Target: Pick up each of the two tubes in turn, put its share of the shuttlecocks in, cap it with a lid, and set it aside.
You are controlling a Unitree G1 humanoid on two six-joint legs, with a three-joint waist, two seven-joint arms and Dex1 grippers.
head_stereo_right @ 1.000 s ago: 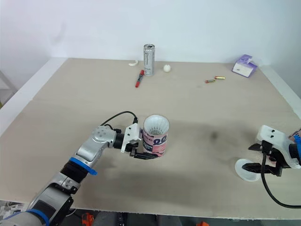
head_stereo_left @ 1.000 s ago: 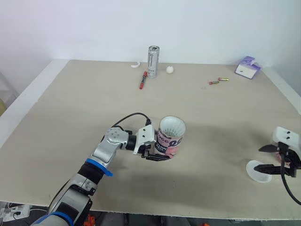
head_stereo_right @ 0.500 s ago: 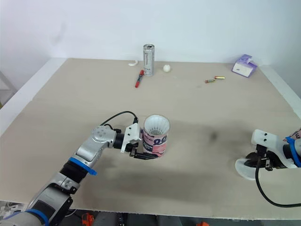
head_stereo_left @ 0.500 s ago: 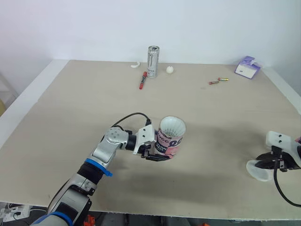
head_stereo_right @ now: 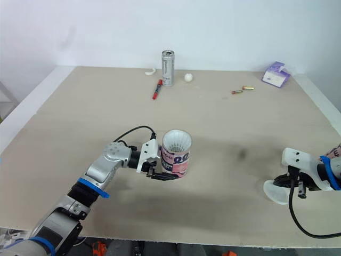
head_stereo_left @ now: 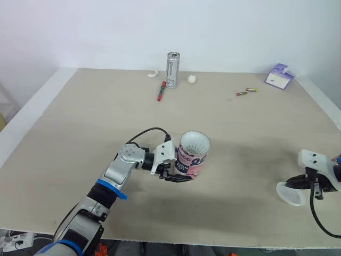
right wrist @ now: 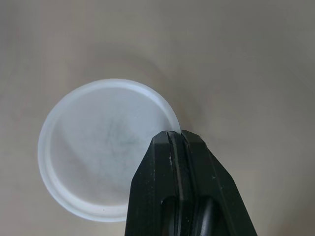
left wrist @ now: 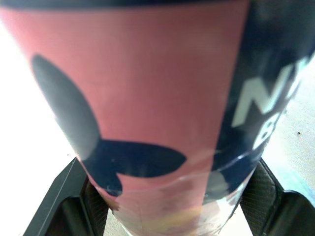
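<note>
Reaching in from the near edge, my left forearm rises to a wrist turned toward my right. My left gripper [head_stereo_left: 179, 175] is clamped low on the pink and navy cardboard tube [head_stereo_left: 193, 156]. That tube is upright, well nearer to me than the silver drink can [head_stereo_left: 173, 69] and a little to its right; whether its base touches the beige table [head_stereo_left: 80, 122] I cannot tell. The head views show white shuttlecock feathers [head_stereo_left: 194, 143] filling its open top. My left wrist view shows instead the printed wall up close, with a black pad [left wrist: 256, 189] pressed to each side of it. My right arm lies low, far to the right of the can and nearer to me than the tube. My right gripper [right wrist: 175, 140] is pinched together on the rim of the translucent white round plastic lid [right wrist: 98, 142]. My right wrist view shows that pinch plainly, while in the head views the lid looks slightly tilted.
</note>
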